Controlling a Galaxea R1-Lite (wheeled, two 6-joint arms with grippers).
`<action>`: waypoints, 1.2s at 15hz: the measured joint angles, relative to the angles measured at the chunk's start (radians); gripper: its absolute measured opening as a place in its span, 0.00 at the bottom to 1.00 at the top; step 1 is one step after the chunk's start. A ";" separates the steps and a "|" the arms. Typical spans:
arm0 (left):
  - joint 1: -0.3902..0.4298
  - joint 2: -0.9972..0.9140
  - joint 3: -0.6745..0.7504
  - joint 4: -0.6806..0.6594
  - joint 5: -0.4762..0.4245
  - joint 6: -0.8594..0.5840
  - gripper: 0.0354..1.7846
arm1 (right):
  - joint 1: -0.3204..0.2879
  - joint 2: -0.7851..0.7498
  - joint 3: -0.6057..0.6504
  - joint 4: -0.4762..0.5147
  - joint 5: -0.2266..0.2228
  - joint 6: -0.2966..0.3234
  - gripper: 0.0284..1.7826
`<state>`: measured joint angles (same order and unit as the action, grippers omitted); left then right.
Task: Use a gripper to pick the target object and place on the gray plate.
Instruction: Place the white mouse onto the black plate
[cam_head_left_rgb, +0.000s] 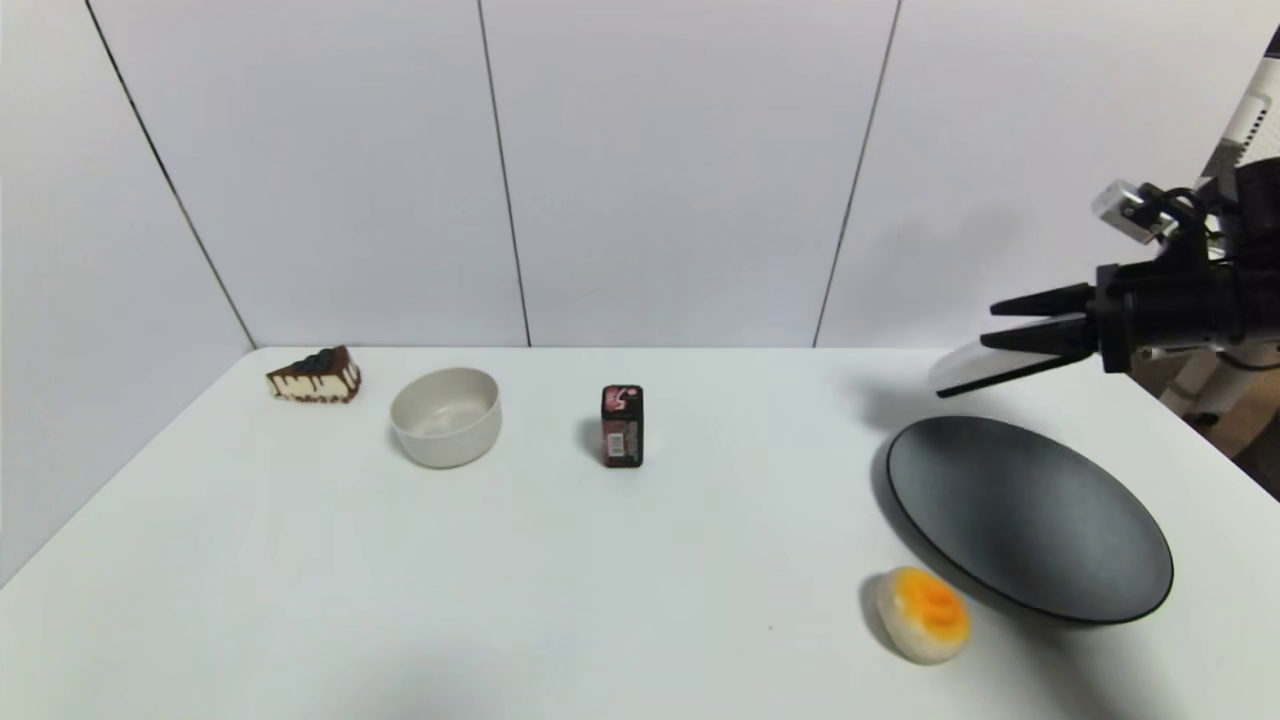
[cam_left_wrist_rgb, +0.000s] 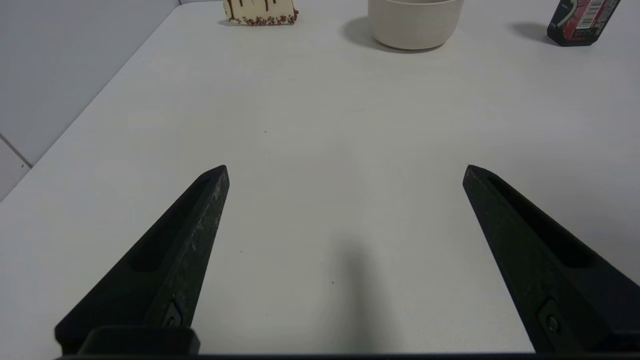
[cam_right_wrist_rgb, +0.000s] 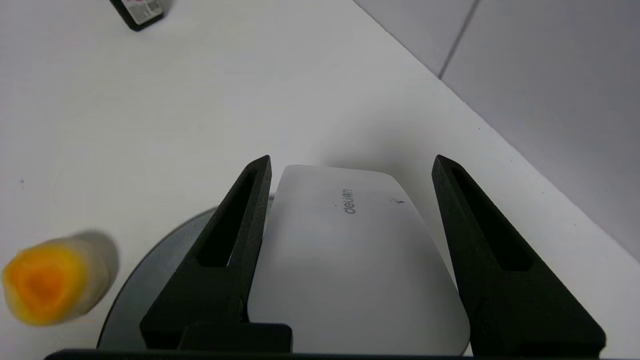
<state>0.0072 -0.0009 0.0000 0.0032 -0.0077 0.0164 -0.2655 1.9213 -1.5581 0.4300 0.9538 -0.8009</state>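
- Right pincer (cam_head_left_rgb: 1010, 332): raised above the table (cam_head_left_rgb: 640, 560), fingers clamped on the white box (cam_right_wrist_rgb: 350, 250), one finger on each long side.
- White box: carried clear of the table, projecting past the fingertips.
- Gray plate (cam_head_left_rgb: 1030, 520): directly below and just ahead of the right pincer; box not touching it.
- Yellow-topped bun (cam_head_left_rgb: 925, 615): beside the plate's near rim.
- Left pincer (cam_left_wrist_rgb: 345, 172): fingers spread wide, holding nothing, over bare table.
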 joint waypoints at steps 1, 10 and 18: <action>0.000 0.000 0.000 0.000 0.000 0.000 0.94 | -0.031 -0.014 0.031 -0.003 0.000 -0.002 0.60; 0.000 0.000 0.000 0.000 0.000 0.000 0.94 | -0.121 -0.065 0.220 -0.008 0.044 -0.163 0.60; 0.000 0.000 0.000 0.000 0.000 0.000 0.94 | -0.112 -0.031 0.305 -0.009 0.168 -0.397 0.60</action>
<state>0.0072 -0.0009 0.0000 0.0032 -0.0077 0.0164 -0.3774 1.8900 -1.2528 0.4209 1.1219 -1.1974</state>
